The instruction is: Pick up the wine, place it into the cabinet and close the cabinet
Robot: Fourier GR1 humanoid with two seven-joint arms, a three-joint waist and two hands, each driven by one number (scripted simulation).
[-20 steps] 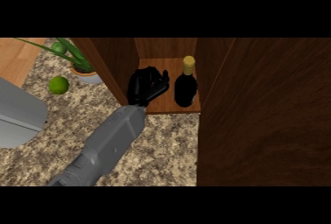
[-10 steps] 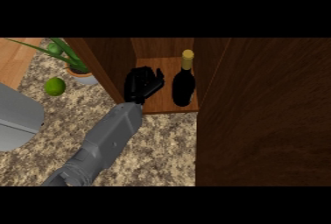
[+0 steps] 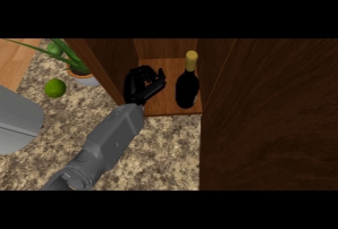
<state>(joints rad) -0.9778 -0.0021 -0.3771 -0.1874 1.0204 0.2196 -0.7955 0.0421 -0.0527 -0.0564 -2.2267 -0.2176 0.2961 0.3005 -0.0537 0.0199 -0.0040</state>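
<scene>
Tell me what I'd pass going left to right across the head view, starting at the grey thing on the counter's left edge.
Grey appliance → lime → potted plant → black hand inside the cabinet → wine bottle → cabinet door.

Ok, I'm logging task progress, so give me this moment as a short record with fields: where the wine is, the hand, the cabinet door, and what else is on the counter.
wine bottle: standing on the cabinet shelf, inside
hand: one in view, beside the bottle, apart from it, fingers curled, holding nothing; which arm cannot be told
cabinet door: open, not yet closed
counter: potted plant and lime at left
</scene>
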